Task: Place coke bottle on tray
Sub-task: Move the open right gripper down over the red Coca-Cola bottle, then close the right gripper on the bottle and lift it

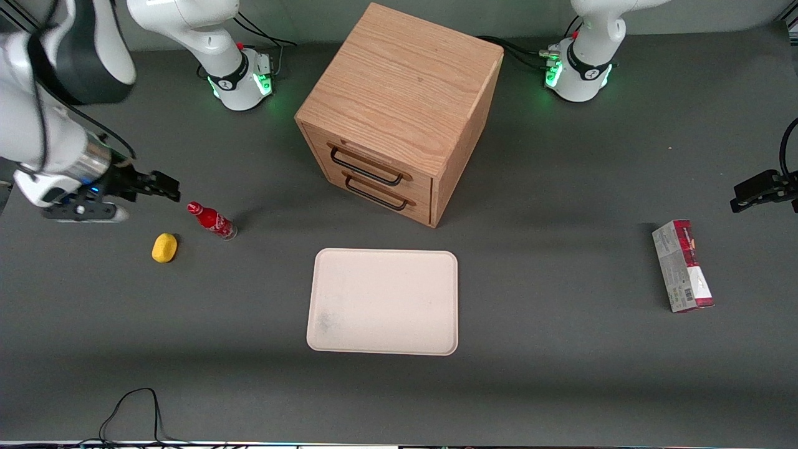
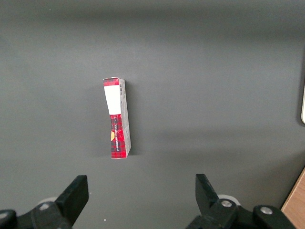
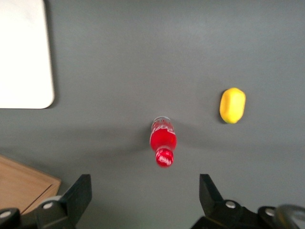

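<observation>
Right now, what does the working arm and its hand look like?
The arm is white with rounded shells, a black band and a silver wrist ring; thin black cables run along it. Its hand, above the table near the coke bottle, is black with two blocky open fingers. The base glows green.

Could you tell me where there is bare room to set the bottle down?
The tray is entirely bare. Open table lies between it and the carton. It is tighter near the coke bottle, with the lemon beside it and the open pincer hovering above.
</observation>
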